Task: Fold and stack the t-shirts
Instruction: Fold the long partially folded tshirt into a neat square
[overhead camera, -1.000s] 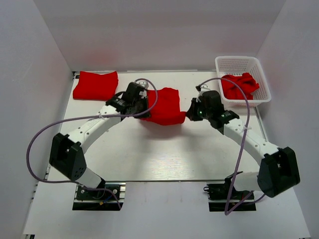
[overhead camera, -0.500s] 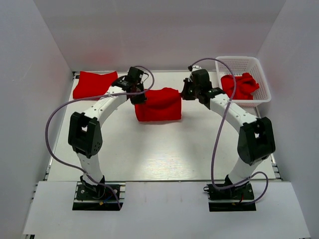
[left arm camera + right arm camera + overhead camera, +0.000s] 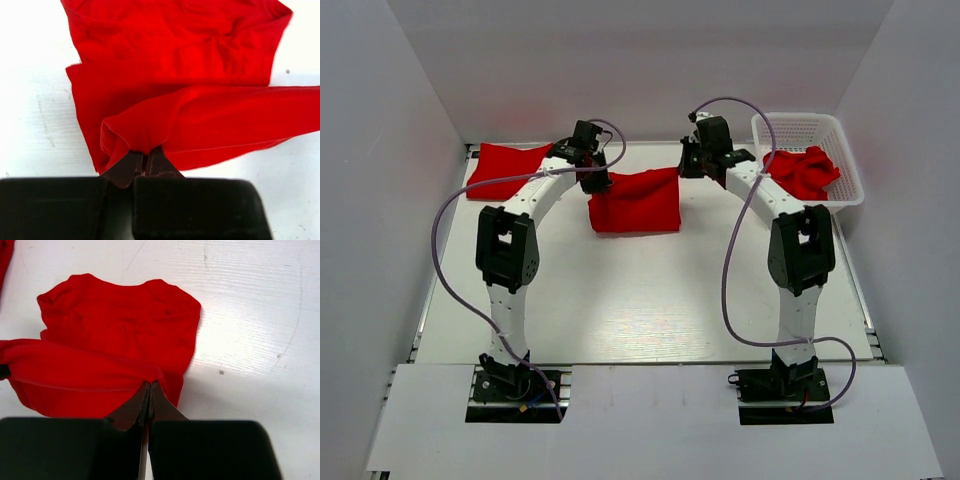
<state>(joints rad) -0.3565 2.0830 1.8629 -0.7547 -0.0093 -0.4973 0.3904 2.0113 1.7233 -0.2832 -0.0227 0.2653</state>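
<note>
A red t-shirt (image 3: pixel 636 201) hangs stretched between my two grippers at the back middle of the table, its lower part resting on the surface. My left gripper (image 3: pixel 594 180) is shut on its left top corner, also shown in the left wrist view (image 3: pixel 145 155). My right gripper (image 3: pixel 686 170) is shut on its right top corner, also shown in the right wrist view (image 3: pixel 150 386). A folded red t-shirt (image 3: pixel 506 169) lies at the back left. More crumpled red t-shirts (image 3: pixel 803 170) lie in the basket.
A white mesh basket (image 3: pixel 810 128) stands at the back right corner. White walls enclose the table on three sides. Purple cables loop above both arms.
Both arms have stretched toward the back of the table, carrying the shirt's held edge away from me. The shirt still hangs about as wide as before between the grippers.
</note>
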